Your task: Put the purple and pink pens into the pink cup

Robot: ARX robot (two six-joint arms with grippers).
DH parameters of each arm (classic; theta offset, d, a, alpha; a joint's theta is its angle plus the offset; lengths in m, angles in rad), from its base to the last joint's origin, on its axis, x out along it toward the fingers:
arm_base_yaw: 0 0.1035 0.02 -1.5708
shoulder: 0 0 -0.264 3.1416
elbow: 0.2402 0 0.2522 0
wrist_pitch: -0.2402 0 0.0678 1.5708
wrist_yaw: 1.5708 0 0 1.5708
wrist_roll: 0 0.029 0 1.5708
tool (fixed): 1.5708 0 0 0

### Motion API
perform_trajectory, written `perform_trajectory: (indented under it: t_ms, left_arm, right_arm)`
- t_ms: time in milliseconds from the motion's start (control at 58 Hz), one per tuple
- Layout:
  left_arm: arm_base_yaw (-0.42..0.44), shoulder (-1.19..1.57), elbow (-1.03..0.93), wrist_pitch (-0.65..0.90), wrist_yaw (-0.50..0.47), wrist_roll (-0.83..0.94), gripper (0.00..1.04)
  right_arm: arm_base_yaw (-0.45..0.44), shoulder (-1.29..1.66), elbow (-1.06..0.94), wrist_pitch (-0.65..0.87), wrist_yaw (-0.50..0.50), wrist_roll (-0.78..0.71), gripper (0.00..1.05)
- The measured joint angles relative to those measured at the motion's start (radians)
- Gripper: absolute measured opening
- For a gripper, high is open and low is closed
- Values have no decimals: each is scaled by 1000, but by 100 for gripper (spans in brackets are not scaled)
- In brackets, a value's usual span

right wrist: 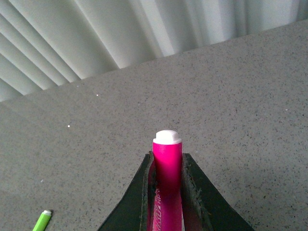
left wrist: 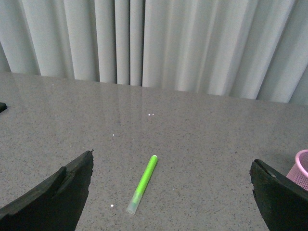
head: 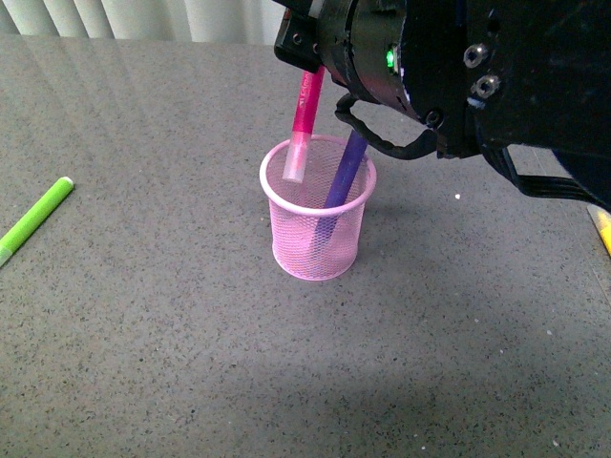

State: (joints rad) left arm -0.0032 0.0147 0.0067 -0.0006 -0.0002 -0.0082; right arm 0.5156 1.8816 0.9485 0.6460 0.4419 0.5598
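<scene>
Front view: clamps pink pen (head: pixel 307 100) in right hand (right wrist: pixel 167 159), capped tip just inside pink cup (head: pixel 291 243) rim, midway across worktop (head: pixel 143 334), toward far edge; purple pen (head: pixel 344 172) already inside. Shows left hand (left wrist: pixel 171 166) wide, empty. Risks snagging rim or purple pen on tilted release, tipping light cup.

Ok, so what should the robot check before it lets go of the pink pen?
1. Purple pen stands in cup: ok.
2. Cup upright: ok.
3. Right gripper shut on pink pen: ok.
4. Pink pen's lower end over the cup's opening: ok.
5. Pink pen low enough to drop without bouncing out: cannot tell.
6. Left gripper open and away from the cup: ok.
</scene>
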Motion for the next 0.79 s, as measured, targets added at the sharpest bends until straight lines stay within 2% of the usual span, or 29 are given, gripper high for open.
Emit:
perform_trajectory:
  t_ms: [328, 638, 793]
  left_arm:
    - [0, 0, 0, 0, 0, 0, 97]
    - [0, 0, 0, 0, 0, 0, 97]
    - [0, 0, 0, 0, 0, 0, 97]
  right_arm:
    - [-9, 31, -3, 23, -61, 7, 8]
    - [4, 31, -14, 8, -69, 31, 54]
    - [8, 22, -14, -15, -48, 21, 87]
